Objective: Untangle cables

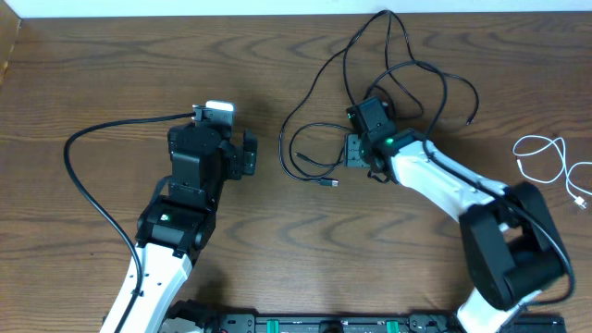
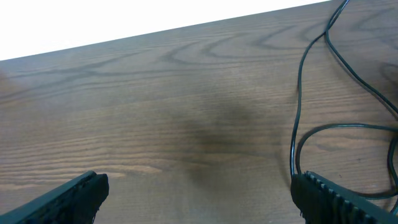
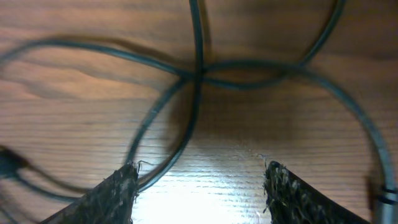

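**Right end effector poised over a crossing in the black cable**

Hazard: the right end effector point(image 3: 199, 183), jaws apart and clamping nothing, stands over crossed strands of the thin black flexible cable point(image 3: 199, 71). Closing here could pinch 2 strands together and tighten the tangle, or miss both. In the right wrist view the crossing lies at 12 o'clock. Overhead, the short white cord point(image 1: 516, 153) lies at 3 o'clock, well apart, on the brown wood-grain counter point(image 1: 92, 92). The left end effector point(image 2: 199, 190) gapes wide, empty.

A dark wooden table point(image 1: 83, 83) (grain running side to side) meets a white surface point(image 1: 185, 7) along its far edge.
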